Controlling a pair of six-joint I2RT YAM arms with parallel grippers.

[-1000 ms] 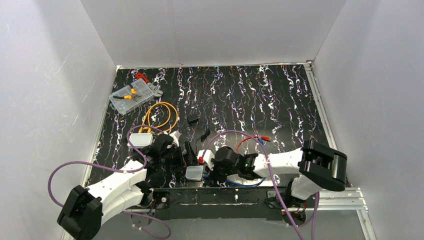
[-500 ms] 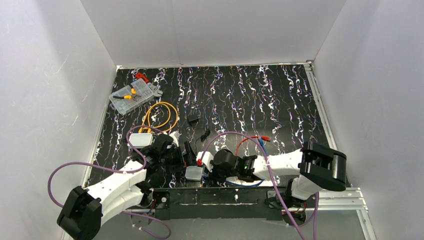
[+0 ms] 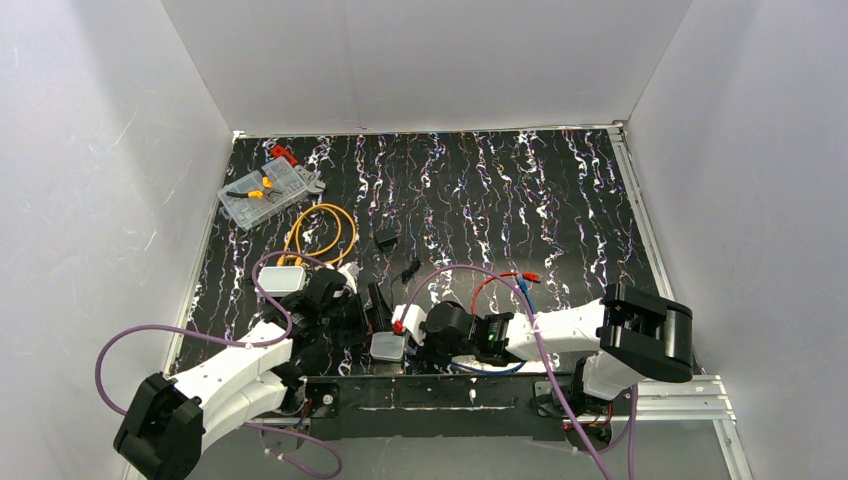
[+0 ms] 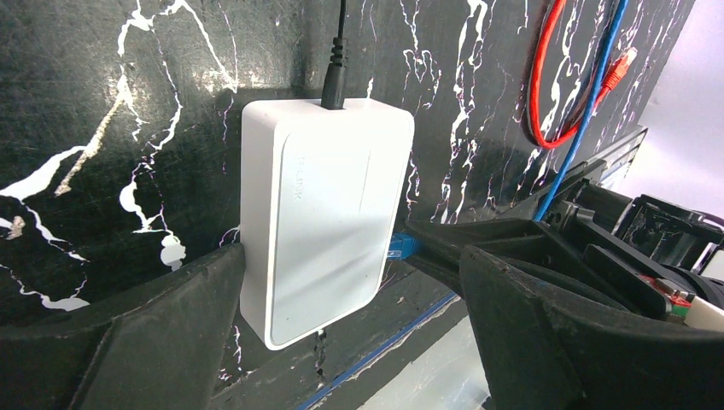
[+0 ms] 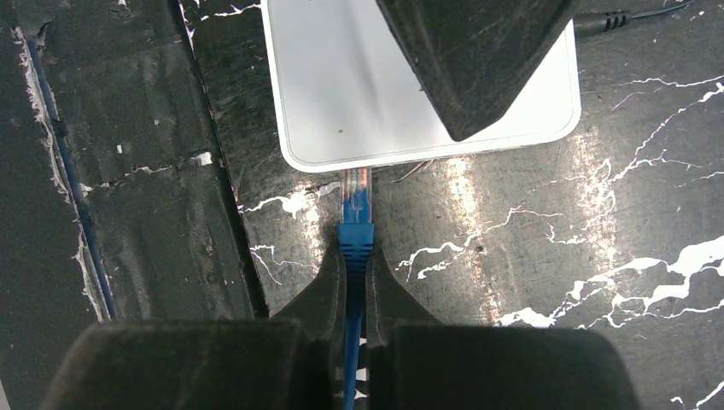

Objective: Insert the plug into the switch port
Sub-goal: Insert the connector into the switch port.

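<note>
- The plug [image 5: 357, 190] is a clear connector on the end of a blue cable [image 5: 352, 342]. Its long axis runs straight out from the right gripper [image 5: 353, 258], in line with the fingers.
- The clear tip of the plug points at the near long edge of the switch [image 5: 359, 94] and meets that edge well off its middle, toward the end away from the power lead. The switch port lies where they meet, but its opening is hidden, so I cannot tell how deep the plug sits.
- The right gripper is clenched on the plug's blue boot. The two fingers pinch it from either side, and the clear part sticks out just beyond the fingertips.
- The switch lies flat on the black marbled table [image 5: 529, 256] at the near edge, between the two arms. In the top view it is a pale box [image 3: 388, 346] just beside both grippers.
- In the right wrist view the long axis of the switch runs across the picture, at right angles to the plug.
- The left gripper [image 4: 323, 243] is released, with its jaws spread wide. The switch lies between them: one finger [image 4: 154, 333] stands against one long side, and the other finger [image 4: 512, 273] stands near the side where the blue plug enters.
- A black power lead [image 4: 335, 64] is plugged into a short end of the switch.
- A red cable [image 4: 536, 77] loops on the table beyond the switch.
</note>
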